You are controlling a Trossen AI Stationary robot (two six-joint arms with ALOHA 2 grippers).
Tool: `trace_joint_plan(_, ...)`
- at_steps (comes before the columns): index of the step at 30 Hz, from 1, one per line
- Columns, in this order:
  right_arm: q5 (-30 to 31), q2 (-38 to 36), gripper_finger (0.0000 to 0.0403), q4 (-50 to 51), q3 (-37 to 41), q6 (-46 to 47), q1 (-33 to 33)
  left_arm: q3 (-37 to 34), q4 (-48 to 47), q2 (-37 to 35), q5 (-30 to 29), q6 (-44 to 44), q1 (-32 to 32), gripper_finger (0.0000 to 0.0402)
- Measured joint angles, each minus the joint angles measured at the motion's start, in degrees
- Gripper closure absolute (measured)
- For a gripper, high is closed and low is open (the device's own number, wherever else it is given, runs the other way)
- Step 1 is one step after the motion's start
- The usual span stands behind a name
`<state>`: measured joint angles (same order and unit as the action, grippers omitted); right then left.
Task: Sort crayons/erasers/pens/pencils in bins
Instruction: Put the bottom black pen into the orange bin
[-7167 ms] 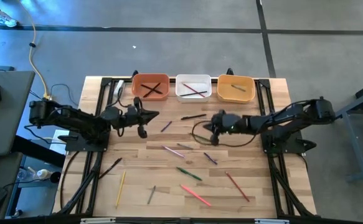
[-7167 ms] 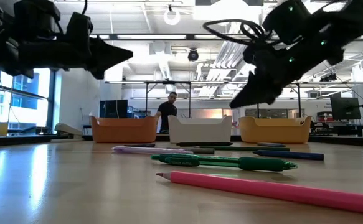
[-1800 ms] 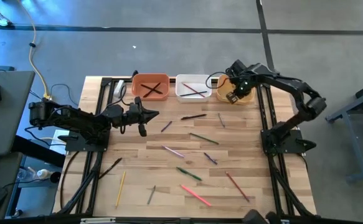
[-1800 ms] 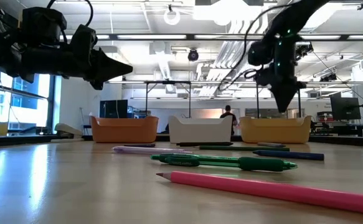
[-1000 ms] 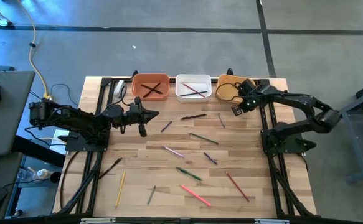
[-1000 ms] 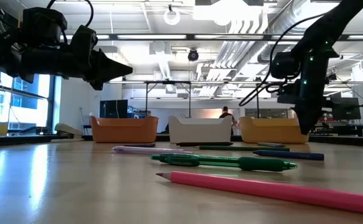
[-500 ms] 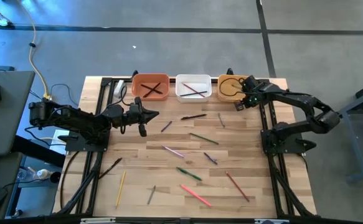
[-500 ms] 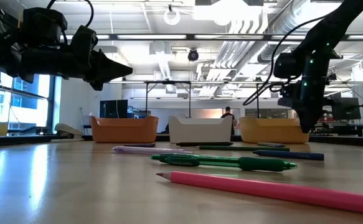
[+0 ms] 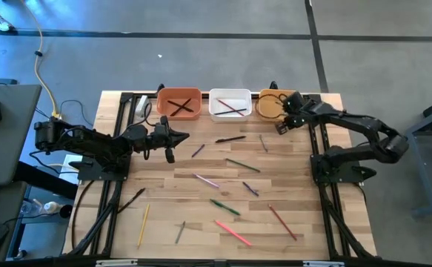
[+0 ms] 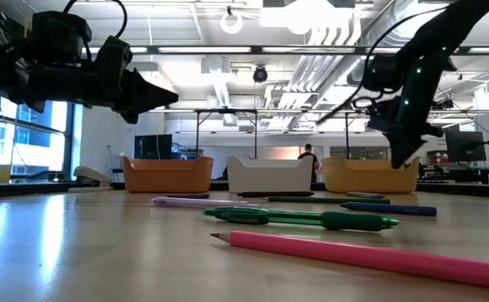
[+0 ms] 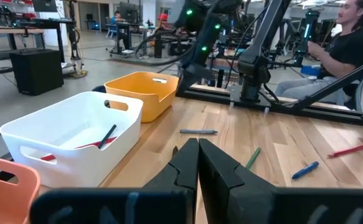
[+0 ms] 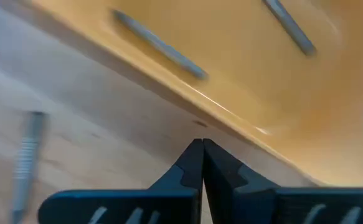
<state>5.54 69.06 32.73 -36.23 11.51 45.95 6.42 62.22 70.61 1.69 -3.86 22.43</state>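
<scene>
While the right gripper [image 9: 281,127] hangs with jaws pressed together beside the yellow-orange bin [image 9: 271,104], left gripper [image 9: 184,136] closed near the terracotta bin [image 9: 178,93], pens and pencils [image 9: 242,165] scattered across the table [image 9: 297,185]

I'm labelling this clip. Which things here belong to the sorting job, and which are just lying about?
Job:
- orange bin, white bin, yellow bin
- loose sticks on the table, such as the green pen and pink pencil
- sticks already in the bins
- left gripper, right gripper, both shut and empty

Lying about:
- yellow cable on the floor
- seated person
</scene>
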Motion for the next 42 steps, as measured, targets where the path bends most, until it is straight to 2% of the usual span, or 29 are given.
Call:
trace_joint_plan(4, -2.4, -4.0, 0.0403, -13.4, 5.7, -0.3, -6.5, 0.0, 0.0, 0.0, 2.1, -0.5, 0.0, 0.0401)
trace_joint_plan(10, -7.3, -7.0, 0.0403, -47.1, 18.4, -1.6, -16.2, 0.2, -1.6, 0.0, 3.0, -1.8, 0.0, 0.0401)
trace_joint_plan(14, -7.5, -6.9, 0.0403, -68.8, 25.2, -4.9, -20.9, 3.0, -9.3, 0.0, 3.2, -0.6, -1.1, 0.0401)
trace_joint_plan(17, -7.6, -6.9, 0.0403, -77.9, 28.2, -7.1, -22.7, 6.7, -17.0, 0.0, 0.5, -0.9, -3.9, 0.0401)
trace_joint_plan(21, -7.5, -6.9, 0.0403, -79.5, 28.9, -9.4, -23.3, 12.7, -30.9, 0.0, -4.0, -0.6, -10.6, 0.0401)
trace_joint_plan(24, -7.5, -6.9, 0.0403, -79.4, 28.9, -11.3, -23.3, 18.3, -44.3, 0.0, -9.8, -2.2, -16.8, 0.0401)
trace_joint_plan(28, -8.1, -6.9, 0.0403, -81.0, 28.9, -12.0, -23.3, 26.1, -63.5, 0.0, -18.2, -7.1, -25.7, 0.0401)
trace_joint_plan(31, -8.2, -6.9, 0.0403, -82.2, 28.8, -12.0, -23.3, 32.0, -76.9, 0.0, -21.4, -12.9, -32.0, 0.0401)
trace_joint_plan(38, -10.3, -6.9, 0.0403, -83.1, 28.8, -9.2, -24.0, 43.5, -105.3, 0.0, -21.7, -32.1, -44.5, 0.0402)
trace_joint_plan(42, -10.3, -6.9, 0.0403, -83.1, 28.8, -9.0, -26.2, 46.0, -115.1, 0.0, -19.5, -44.7, -51.0, 0.0402)
